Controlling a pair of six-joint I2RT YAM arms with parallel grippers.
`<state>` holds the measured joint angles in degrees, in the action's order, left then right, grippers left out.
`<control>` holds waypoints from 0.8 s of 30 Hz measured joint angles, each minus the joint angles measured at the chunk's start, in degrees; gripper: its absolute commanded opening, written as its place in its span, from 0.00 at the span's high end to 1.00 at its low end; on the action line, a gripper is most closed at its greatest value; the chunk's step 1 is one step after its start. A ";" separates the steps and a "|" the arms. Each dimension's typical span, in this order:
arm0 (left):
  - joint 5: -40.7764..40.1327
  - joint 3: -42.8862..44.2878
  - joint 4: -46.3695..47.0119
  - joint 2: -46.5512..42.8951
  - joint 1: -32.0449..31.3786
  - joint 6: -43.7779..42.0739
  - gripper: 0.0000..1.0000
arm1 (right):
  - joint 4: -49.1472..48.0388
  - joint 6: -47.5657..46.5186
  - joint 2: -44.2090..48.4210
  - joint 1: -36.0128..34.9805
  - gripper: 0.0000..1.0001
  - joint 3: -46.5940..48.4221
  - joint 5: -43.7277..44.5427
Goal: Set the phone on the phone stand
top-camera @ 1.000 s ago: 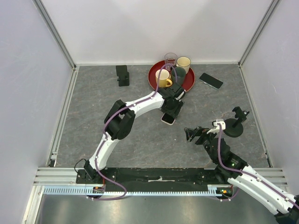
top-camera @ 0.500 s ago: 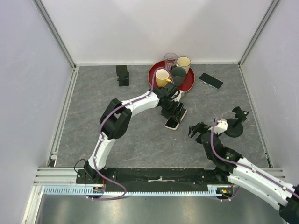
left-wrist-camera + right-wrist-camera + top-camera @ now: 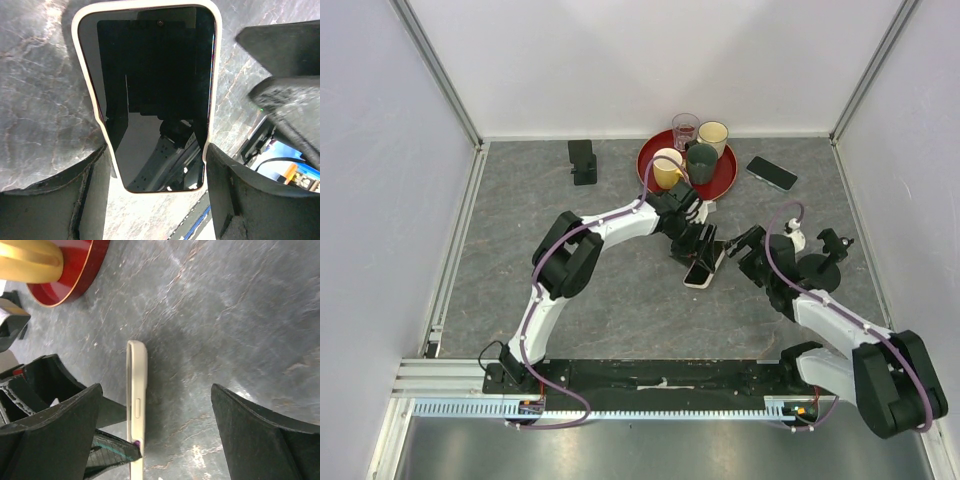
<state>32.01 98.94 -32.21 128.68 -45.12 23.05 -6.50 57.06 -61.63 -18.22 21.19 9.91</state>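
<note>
Worktop [image 3: 520, 260] of grey, stone-patterned surface carries everything you see. Your left arm [image 3: 610, 222] stretches far and to the right across it. Your right arm [image 3: 825, 318] bends in from the near right. The red tray [image 3: 725, 182] sits at the far middle, holding a yellow mug [image 3: 667, 167], a dark green cup [image 3: 701, 160], a cream cup [image 3: 713, 133] and a clear glass [image 3: 685, 125].

The phone stand [image 3: 820, 272], black with a round base, stands just right of your right hand [image 3: 752, 250]. A small black stand [image 3: 583, 160] sits at the far left. Your left hand [image 3: 700, 248] grips the white-cased phone [image 3: 155, 95] by its long edges, just near of the tray. You cannot tell whether its lower end touches the worktop. Your right hand is spread wide, with the phone's edge between its fingers [image 3: 50, 425], which have not closed on it. A dark phone [image 3: 772, 172] lies flat to the right of the tray.
</note>
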 measured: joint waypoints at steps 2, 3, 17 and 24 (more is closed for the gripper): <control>0.70 -0.24 0.13 -0.02 -0.17 0.35 0.98 | -3.13 0.68 -2.05 1.33 0.09 -0.74 -3.58; 1.29 -0.55 0.42 -0.07 -0.28 0.63 0.98 | -4.83 0.94 -3.10 1.77 0.11 -1.05 -5.25; 4.39 -3.65 2.08 -2.86 -1.38 2.93 0.78 | -22.60 3.98 -18.60 2.49 0.95 -2.93 -17.07; 3.82 -4.74 2.71 -5.49 -1.95 2.60 0.32 | -22.01 -3.37 -7.82 2.58 1.00 -6.01 -17.68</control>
<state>35.83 94.19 -29.50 123.20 -47.07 25.65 -28.51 53.69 -69.45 -15.64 15.18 -7.77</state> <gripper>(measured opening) 0.677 0.198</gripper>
